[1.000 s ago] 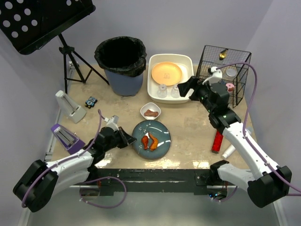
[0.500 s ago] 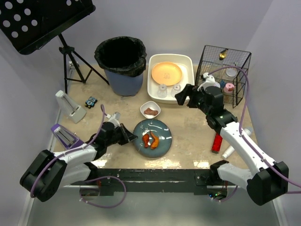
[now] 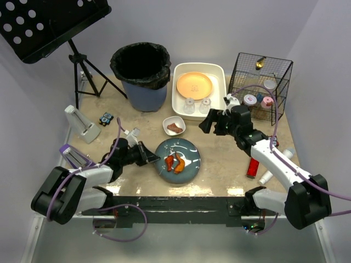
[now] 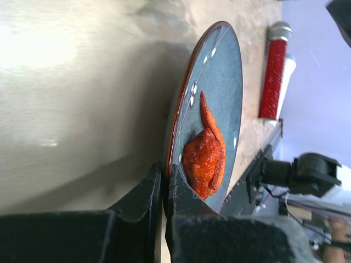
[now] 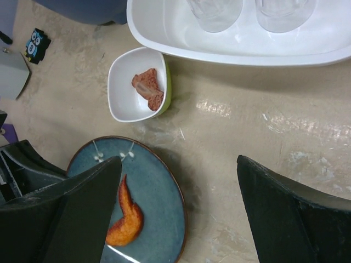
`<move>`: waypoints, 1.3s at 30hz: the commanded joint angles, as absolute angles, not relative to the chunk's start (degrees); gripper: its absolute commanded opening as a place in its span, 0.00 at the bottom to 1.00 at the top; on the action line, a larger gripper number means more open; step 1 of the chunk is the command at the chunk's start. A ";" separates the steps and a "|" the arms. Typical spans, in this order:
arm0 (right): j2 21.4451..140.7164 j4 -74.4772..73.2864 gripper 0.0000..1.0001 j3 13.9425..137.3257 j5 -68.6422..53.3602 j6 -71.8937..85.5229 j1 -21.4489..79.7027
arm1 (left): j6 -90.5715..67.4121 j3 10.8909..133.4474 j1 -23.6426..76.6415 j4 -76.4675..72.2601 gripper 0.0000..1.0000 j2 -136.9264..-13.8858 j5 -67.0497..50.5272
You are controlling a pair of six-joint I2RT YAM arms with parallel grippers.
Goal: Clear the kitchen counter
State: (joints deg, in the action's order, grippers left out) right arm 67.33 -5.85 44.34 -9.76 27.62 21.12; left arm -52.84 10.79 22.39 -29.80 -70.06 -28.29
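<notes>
Most of surface point(image 3: 219, 148) being left uncleared | blue plate point(image 3: 186, 167) being pinched by left gripper point(image 3: 156, 159) | right gripper point(image 3: 211, 121) being held wide, empty

Plain, pale lavender-grey walls point(image 3: 230, 27) close in at the back and on both sides under soft, even light. A black perforated music stand point(image 3: 46, 24) on splayed legs occupies the back left corner.

The left arm lies low at lower left, its left gripper point(image 3: 154, 158) pinched shut on a plate point(image 3: 189, 156) rim. The right arm reaches toward centre frame, the right gripper point(image 3: 210, 124) spread wide.
</notes>
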 commanded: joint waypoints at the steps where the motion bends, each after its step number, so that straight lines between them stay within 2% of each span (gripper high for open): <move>1: 66.88 -1.50 0.90 43.68 -12.22 28.56 20.92 | -55.81 14.41 22.06 -45.35 0.00 -68.64 -38.76; 6: 67.32 -0.35 0.91 42.98 -13.09 28.30 20.92 | -54.67 18.36 21.71 -40.97 0.00 -68.29 -39.99; 17: 68.90 2.98 0.90 41.05 -23.10 25.66 20.83 | -52.74 25.05 18.46 -36.12 0.00 -69.52 -42.10; 39: 75.41 11.95 0.63 37.36 -40.25 29.09 20.30 | -55.98 28.57 14.42 -38.23 0.00 -70.84 -43.95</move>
